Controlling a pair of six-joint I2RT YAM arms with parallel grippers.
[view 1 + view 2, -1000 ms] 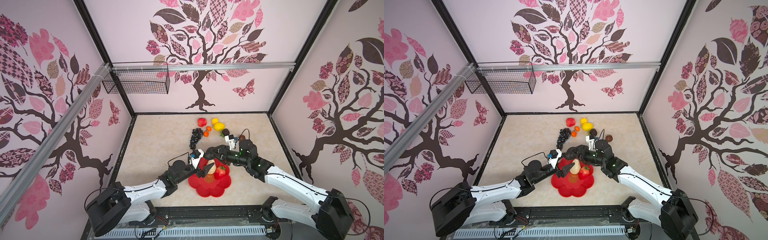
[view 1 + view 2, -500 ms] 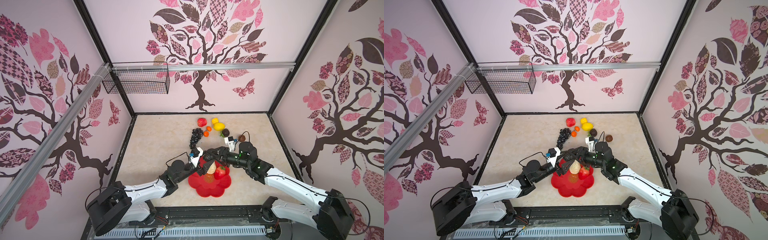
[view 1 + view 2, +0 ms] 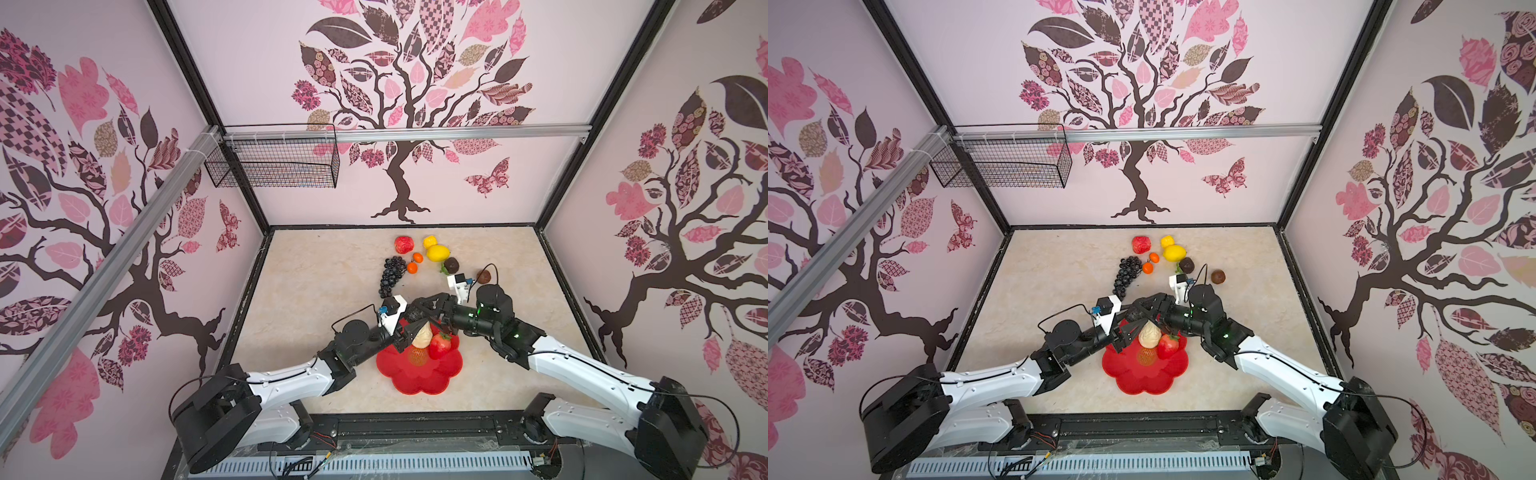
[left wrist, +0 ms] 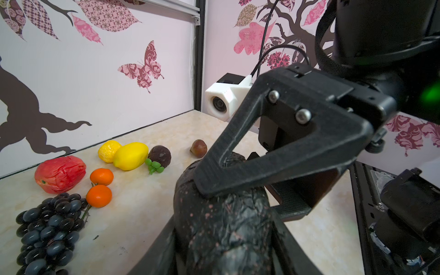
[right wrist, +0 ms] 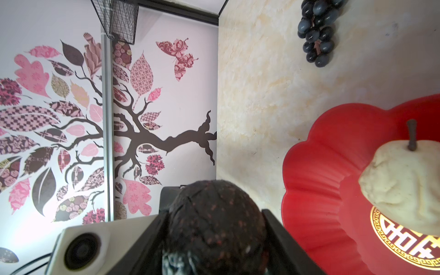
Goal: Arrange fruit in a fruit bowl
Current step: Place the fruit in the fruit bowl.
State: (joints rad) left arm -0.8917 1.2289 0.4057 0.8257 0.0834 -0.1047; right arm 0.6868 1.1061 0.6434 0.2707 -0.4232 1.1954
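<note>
Left tool [image 3: 409, 323] has narrowed onto the dark avocado [image 4: 221, 226] (by the fruit bowl's [image 3: 419, 384] rim), right tool [image 3: 424, 309] flanking it, grip unclear.

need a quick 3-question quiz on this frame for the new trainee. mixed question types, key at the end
1. True or false: the cream pear lies in the red bowl.
2. Which fruit sits between the fingers of both the left gripper and the right gripper?
A. lemon
B. dark avocado
C. grape bunch
3. How many small oranges lie on the table?

Key: 1 true; 2 B; 3 two.
</note>
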